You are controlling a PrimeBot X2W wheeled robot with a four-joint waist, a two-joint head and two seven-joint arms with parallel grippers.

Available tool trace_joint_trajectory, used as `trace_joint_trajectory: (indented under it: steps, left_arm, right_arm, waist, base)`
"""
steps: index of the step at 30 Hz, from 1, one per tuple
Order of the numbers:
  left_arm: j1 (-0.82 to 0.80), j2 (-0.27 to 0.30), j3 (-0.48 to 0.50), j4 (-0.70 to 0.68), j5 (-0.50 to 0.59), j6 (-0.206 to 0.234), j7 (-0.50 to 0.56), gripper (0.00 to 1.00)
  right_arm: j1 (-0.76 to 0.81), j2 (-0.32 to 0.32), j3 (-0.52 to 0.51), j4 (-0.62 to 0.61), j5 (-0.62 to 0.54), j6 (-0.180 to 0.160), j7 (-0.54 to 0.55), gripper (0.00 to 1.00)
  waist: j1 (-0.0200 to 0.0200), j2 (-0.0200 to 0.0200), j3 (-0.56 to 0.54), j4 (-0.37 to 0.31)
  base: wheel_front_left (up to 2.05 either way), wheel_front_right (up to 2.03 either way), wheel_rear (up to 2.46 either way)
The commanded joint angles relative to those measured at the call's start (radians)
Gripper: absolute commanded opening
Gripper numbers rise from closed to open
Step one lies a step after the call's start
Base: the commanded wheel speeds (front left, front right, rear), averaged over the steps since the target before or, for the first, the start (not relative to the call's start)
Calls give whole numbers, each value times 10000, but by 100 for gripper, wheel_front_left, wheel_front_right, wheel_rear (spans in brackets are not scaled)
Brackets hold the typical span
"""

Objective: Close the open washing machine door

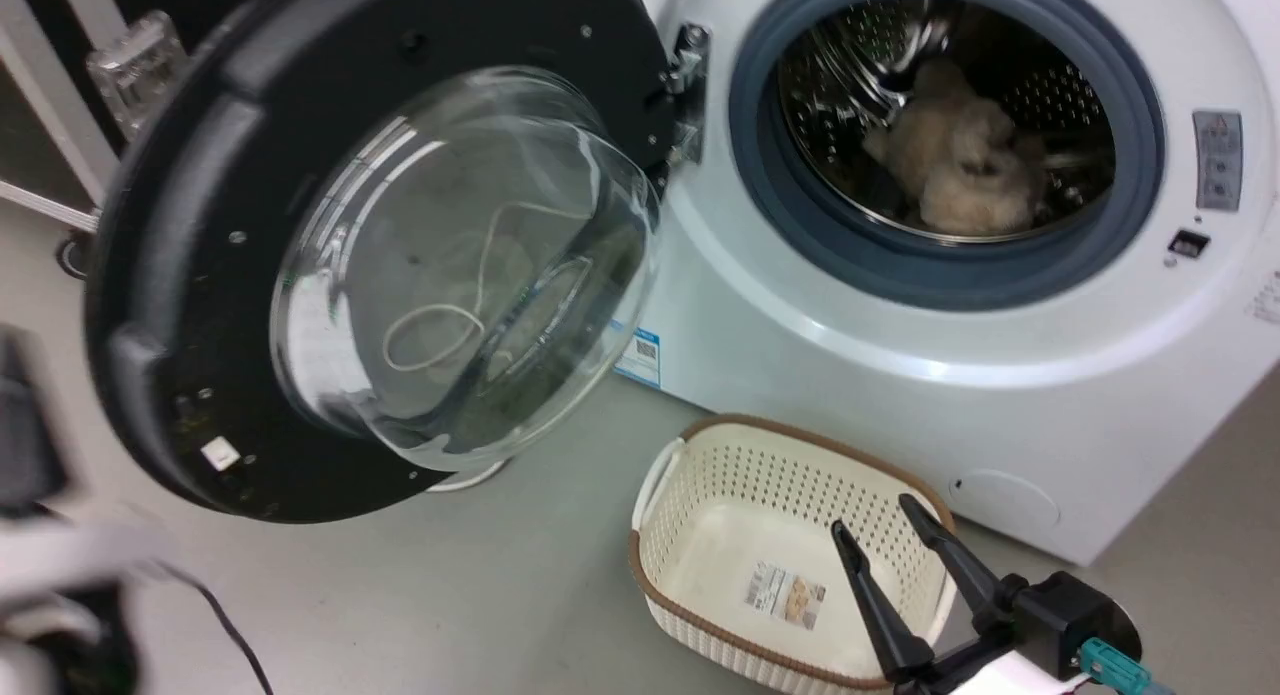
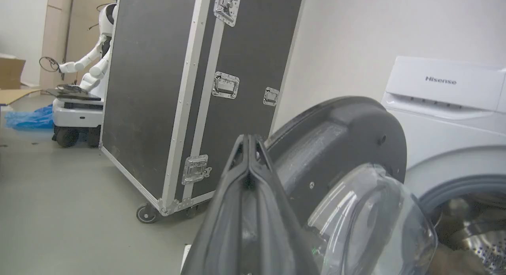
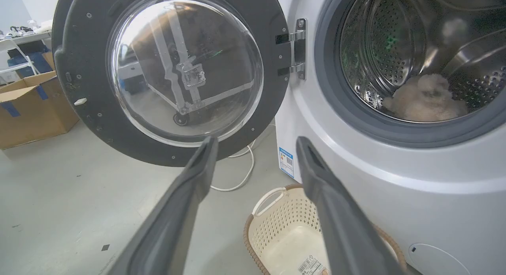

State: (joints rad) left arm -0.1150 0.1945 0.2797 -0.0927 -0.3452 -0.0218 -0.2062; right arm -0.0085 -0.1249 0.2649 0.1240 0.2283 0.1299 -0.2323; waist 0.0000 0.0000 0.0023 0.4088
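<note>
Left claw [image 2: 249, 142] is squeezed fully together, both dark fingers meeting at the tips with nothing between them. In its wrist view it sits just beside the outer black rim of the washing machine door [image 1: 180, 275], can't tell if it's actually touching. Right claw [image 1: 872, 515] is spread apart and empty, hanging over the cream perforated basket [image 1: 760, 475] that's on the floor right in front of the washing machine [image 1: 800, 355]. The door itself is swung wide open, off to the left of the drum mouth, hanging from its metal hinge [image 1: 690, 60] with the bulging glass bowl [image 1: 460, 265] facing the head camera. Inside the steel drum [image 1: 1060, 105] there's a fluffy beige lump [image 1: 960, 165], some kind of fabric, lying at the bottom. A grey gasket [image 1: 755, 155] runs round the opening. The blue label sticker [image 1: 640, 353] is low on the washer's front, near the basket's handle, and the small round flap [image 1: 1005, 495] is down at the lower right. Behind the door stands a big black flight case [image 2: 158, 89] on casters, another white robot [image 2: 91, 69] further back, and a white cable [image 3: 241, 180] loops on the floor under the door.
</note>
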Motion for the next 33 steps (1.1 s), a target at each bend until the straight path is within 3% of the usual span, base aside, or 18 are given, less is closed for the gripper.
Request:
trace_joint_trajectory:
  steps: [1, 3, 4, 5, 7, 10, 15, 16, 17, 18, 21, 28, 32, 33]
  left_arm:
    - [-779, 43, 659, 170, -1183, -26, 338, 0]
    - [-1473, 344, 1334, 489, -2304, 47, 1014, 0]
    - [-1473, 344, 1334, 489, -2304, 47, 1014, 0]
    - [-2055, 844, 1902, 944, -3059, 195, 1671, 0]
    - [-2324, 1056, 2158, 1227, -3447, 294, 2028, 0]
    - [-3344, 1692, 3094, 2462, -5136, 785, 3549, 0]
    - [-3844, 2118, 3377, 3613, -6282, 1033, 5133, 0]
    - [-3867, 2212, 3224, 4061, -6788, 1057, 6219, 0]
    - [-3867, 2212, 3224, 4061, -6788, 1057, 6219, 0]
    - [-3832, 2241, 3085, 4289, -7302, 962, 7215, 0]
    - [-3764, 2202, 3110, 4325, -7861, 854, 7996, 0]
    - [-3088, 1989, 2974, 3777, -8536, 277, 9099, 0]
    - [-2408, 1714, 2908, 3197, -8927, 90, 9765, 0]
    - [-1790, 1349, 2791, 2602, -9163, 36, 10192, 0]
  right_arm:
    - [-42, -124, 25, 36, 124, 7, -99, 100]
    - [-118, -218, 16, 21, 181, 7, -140, 100]
    - [-118, -218, 16, 21, 181, 7, -140, 100]
    - [-191, -279, 14, 28, 255, 8, -182, 100]
    - [-225, -287, 17, 61, 333, 8, -203, 100]
    - [-412, -439, 178, 131, 551, 8, -287, 100]
    - [-512, -563, 170, 141, 614, 8, -295, 100]
    - [-552, -614, 190, 153, 640, 8, -295, 100]
    - [-552, -614, 190, 153, 640, 8, -295, 100]
    - [-583, -646, 220, 168, 657, 8, -295, 100]
    - [-637, -680, 249, 181, 670, 8, -295, 100]
    - [-653, -632, 229, 262, 728, 8, -295, 100]
    - [-557, -553, 153, 347, 793, 8, -295, 100]
    - [-454, -444, -4, 390, 818, 8, -295, 100]
  waist:
    - [0, 0, 269, -202]
    - [0, 0, 447, -295]
    - [0, 0, 447, -295]
    - [0, 0, 631, -397]
    - [0, 0, 715, -450]
    - [0, 0, 1010, -613]
    - [0, 0, 1183, -771]
    - [0, 0, 1229, -828]
    - [0, 0, 1229, -828]
    - [0, 0, 1260, -871]
    - [0, 0, 1315, -917]
    - [0, 0, 1212, -1006]
    - [0, 0, 934, -1055]
    - [0, 0, 642, -1116]
  base:
    - [0, 0, 0]
    - [0, 0, 0]
    - [0, 0, 0]
    - [0, 0, 0]
    - [0, 0, 0]
    - [0, 0, 0]
    - [0, 0, 0]
    - [0, 0, 0]
    - [0, 0, 0]
    - [0, 0, 0]
    - [0, 0, 0]
    - [0, 0, 0]
    - [0, 0, 0]
    - [0, 0, 0]
